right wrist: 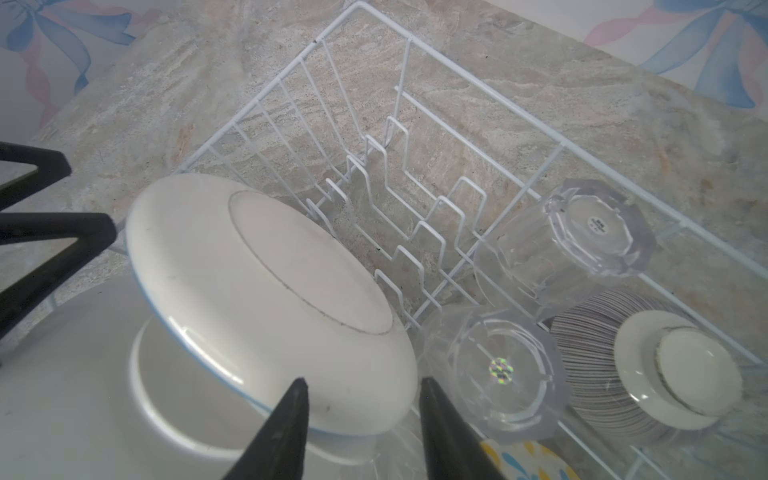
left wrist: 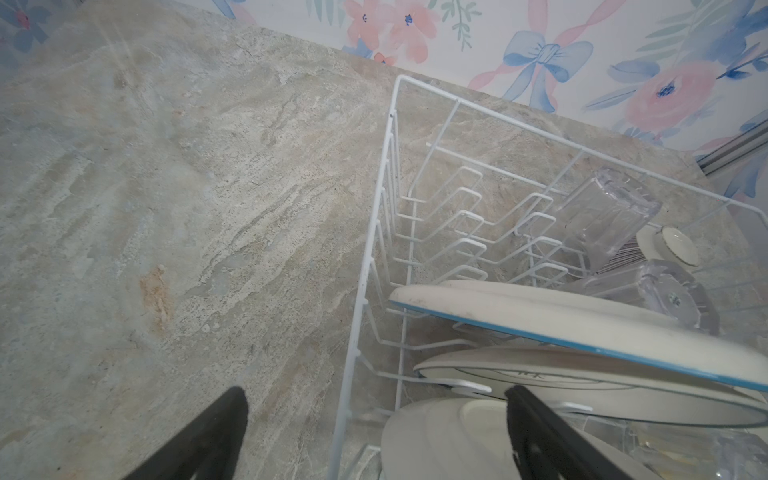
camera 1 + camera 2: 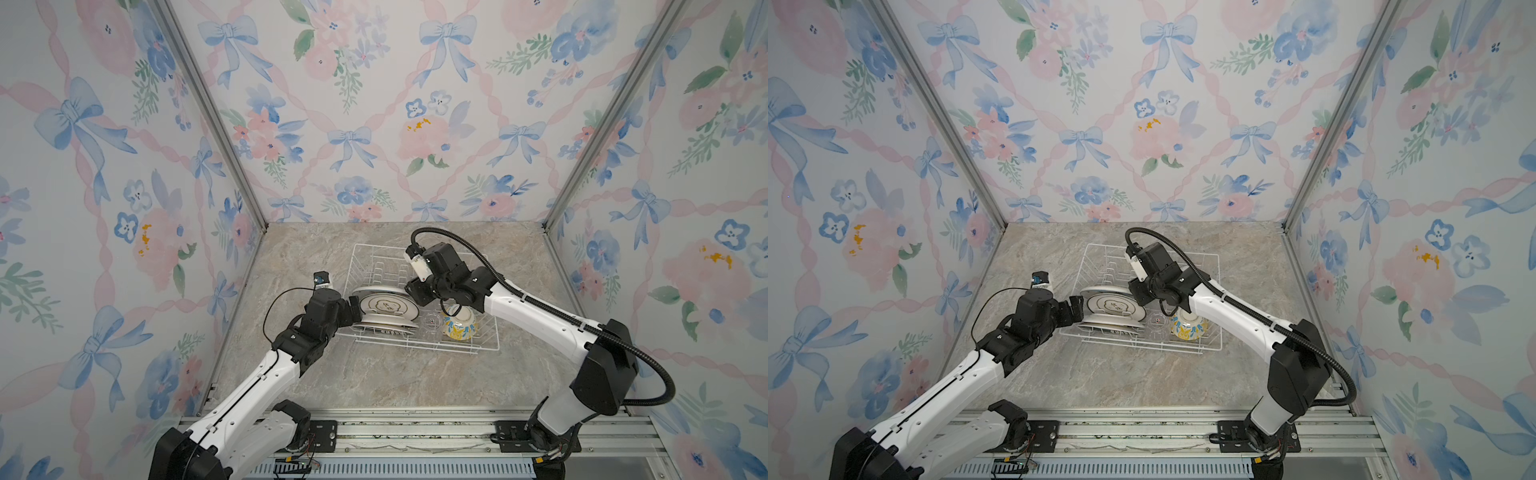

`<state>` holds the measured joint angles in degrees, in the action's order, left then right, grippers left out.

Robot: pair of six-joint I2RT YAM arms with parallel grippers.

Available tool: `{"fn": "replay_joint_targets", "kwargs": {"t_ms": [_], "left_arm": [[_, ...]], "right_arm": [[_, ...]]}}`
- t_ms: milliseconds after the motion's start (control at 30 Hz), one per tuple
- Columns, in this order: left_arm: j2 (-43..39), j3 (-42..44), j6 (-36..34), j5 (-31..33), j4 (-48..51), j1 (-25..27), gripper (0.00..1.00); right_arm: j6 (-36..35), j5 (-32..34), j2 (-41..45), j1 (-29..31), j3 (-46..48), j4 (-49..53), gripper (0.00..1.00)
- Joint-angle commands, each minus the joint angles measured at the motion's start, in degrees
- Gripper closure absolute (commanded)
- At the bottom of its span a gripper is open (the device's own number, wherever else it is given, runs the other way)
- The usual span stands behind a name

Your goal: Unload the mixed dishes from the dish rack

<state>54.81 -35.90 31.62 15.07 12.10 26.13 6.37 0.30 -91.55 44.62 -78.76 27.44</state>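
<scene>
The white wire dish rack (image 3: 415, 345) (image 3: 1142, 347) stands mid-table. Several white plates lean stacked at its left front; the one with characters (image 3: 386, 306) (image 3: 1113, 306) stands tilted, and a blue-rimmed plate (image 1: 257, 291) (image 2: 540, 320) lies behind it. Beside them are two upturned glass cups (image 1: 498, 374) (image 1: 582, 232), a grey-striped bowl (image 1: 590, 357) and a yellow-blue floral bowl (image 3: 459, 326) (image 3: 1190, 328). My left gripper (image 3: 355, 309) (image 2: 376, 395) is open, straddling the rack's left wall. My right gripper (image 3: 415, 295) (image 1: 363, 384) hovers open over the blue-rimmed plate's right edge.
The marble table (image 3: 374, 382) spreads bare-topped left of and in front of the rack. Floral walls close in the back and both sides. An aluminium rail (image 3: 415, 436) carrying both arm bases runs along the front edge. The rack's far left corner shows only upright ridges.
</scene>
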Motion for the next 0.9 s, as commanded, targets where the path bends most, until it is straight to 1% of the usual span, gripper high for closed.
{"fn": "replay_joint_targets", "kwargs": {"t_ms": [0,300,367,533,700,733,867], "left_arm": [[1.08,-1.2,0.14,-0.99,-0.27,0.35,0.02],[2.06,-1.9,0.33,-2.14,-1.11,0.74,0.02],[2.06,-1.83,0.36,-2.24,-1.34,0.76,0.02],[1.97,-1.54,0.1,-1.76,-1.3,0.76,0.02],[1.95,-1.47,-0.27,-1.36,-1.33,0.76,0.02],[1.97,-1.52,-0.29,-1.28,-1.39,0.77,0.02],[1.97,-1.48,-0.55,-0.84,-1.37,0.76,0.02]], "right_arm": [[-0.31,-1.69,2.14,1.21,1.82,2.39,0.54],[-1.05,-1.2,0.26,1.31,1.57,2.68,0.54],[-0.8,-0.14,-0.7,1.28,0.67,3.33,0.54],[-0.68,0.6,-2.93,1.3,-1.13,4.46,0.54],[-0.82,1.11,-2.94,1.26,-1.78,4.2,0.54],[-0.84,1.28,-4.5,1.26,-1.9,4.2,0.54],[-1.01,1.38,-4.58,1.28,-2.54,4.74,0.54]]}}
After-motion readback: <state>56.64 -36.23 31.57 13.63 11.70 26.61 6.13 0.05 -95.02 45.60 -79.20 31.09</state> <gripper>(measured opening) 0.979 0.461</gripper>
